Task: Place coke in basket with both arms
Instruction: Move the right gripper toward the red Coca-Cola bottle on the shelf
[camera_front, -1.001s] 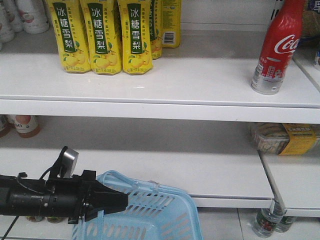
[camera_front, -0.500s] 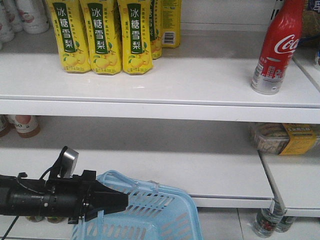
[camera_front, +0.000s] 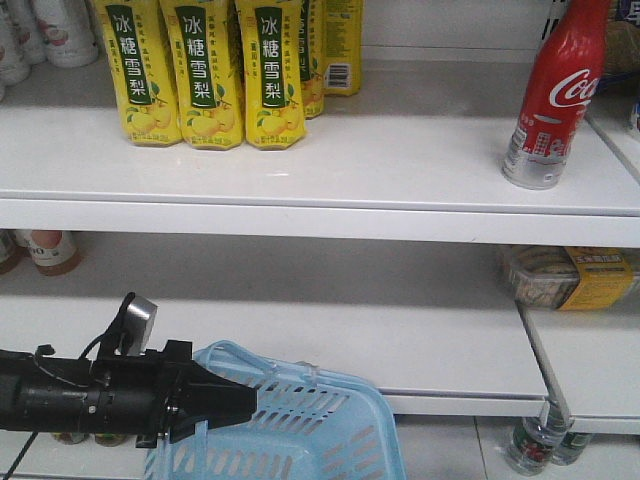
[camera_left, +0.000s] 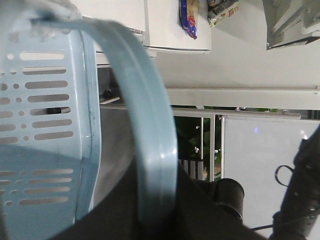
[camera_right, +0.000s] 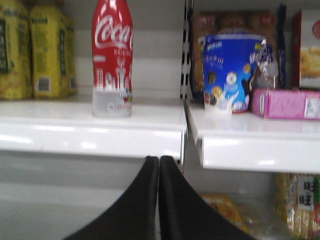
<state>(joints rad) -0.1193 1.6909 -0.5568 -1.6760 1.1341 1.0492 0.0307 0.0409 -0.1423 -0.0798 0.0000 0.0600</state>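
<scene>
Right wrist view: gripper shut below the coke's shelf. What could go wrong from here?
1. The right gripper is shut below the white shelf lip; rising straight may hit it, and unopened it would topple the slim red Coca-Cola can.
2. The light blue slotted plastic basket hangs tilted from the left gripper, far left of the can; a drop could miss.

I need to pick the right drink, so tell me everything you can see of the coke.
The coke is a slim, bottle-shaped can, glossy red with a white script logo and a silver lower part. Its top is cut off. It stands upright near the right end of the white upper shelf, apart from the yellow packs. Nothing else touches it; the right gripper, shut, is lower down and clear of it.
</scene>
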